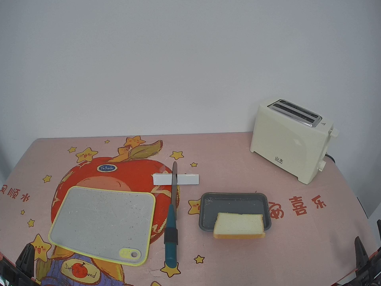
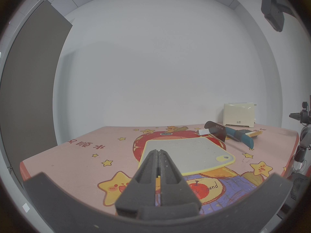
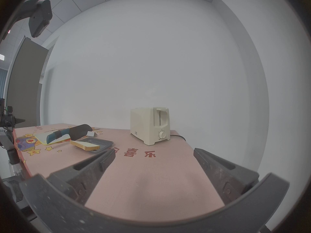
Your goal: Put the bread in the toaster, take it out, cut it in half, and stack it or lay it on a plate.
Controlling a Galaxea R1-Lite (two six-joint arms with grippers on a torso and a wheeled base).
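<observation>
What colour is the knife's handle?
The knife's plastic handle is teal with a black band; head view.

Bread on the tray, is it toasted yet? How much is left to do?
Nothing looks done yet. The bread slice lies whole and pale at the front edge of the grey tray, and the slots of the toaster look empty. Nothing is in hand: the left gripper is shut on nothing, the right gripper is open. The knife lies beside the cutting board. Toasting, cutting and plating are all left.

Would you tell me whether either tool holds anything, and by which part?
Nothing is held. The left tool is shut on nothing, the right tool open and empty; the bread and the knife lie untouched.
</observation>
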